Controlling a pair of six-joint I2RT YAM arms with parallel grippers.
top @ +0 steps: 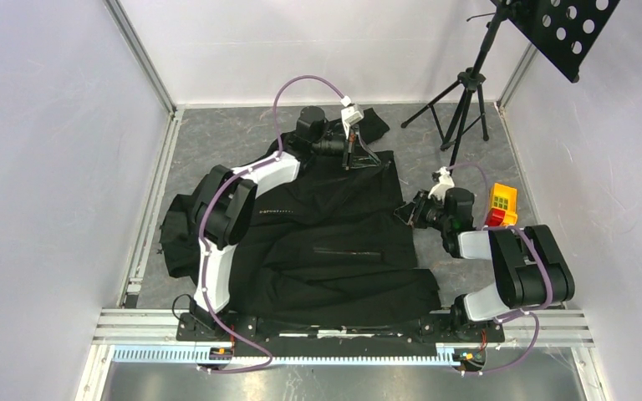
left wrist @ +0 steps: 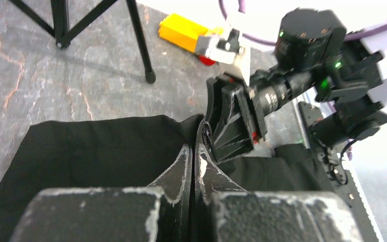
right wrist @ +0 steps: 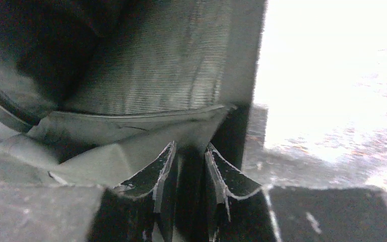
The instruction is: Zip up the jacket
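Top external view: the large black long-sleeved fabric jacket point(top: 334, 242) is lying spread on the grey marbled table point(top: 217, 142), with the left hand point(top: 350, 155) sitting at its far end and the right hand point(top: 407, 214) at its right edge, so the zip run itself appears to be the step in hand. Left wrist view: the left hand's fingers point(left wrist: 181, 166) are pressing tightly together over black cloth, though whether they are pinching a zip pull cannot be told. Right wrist view: the right hand's fingers point(right wrist: 161, 171) are standing narrowly apart at a folded hem, so the next move probably calls for a firm hold there before any pulling.
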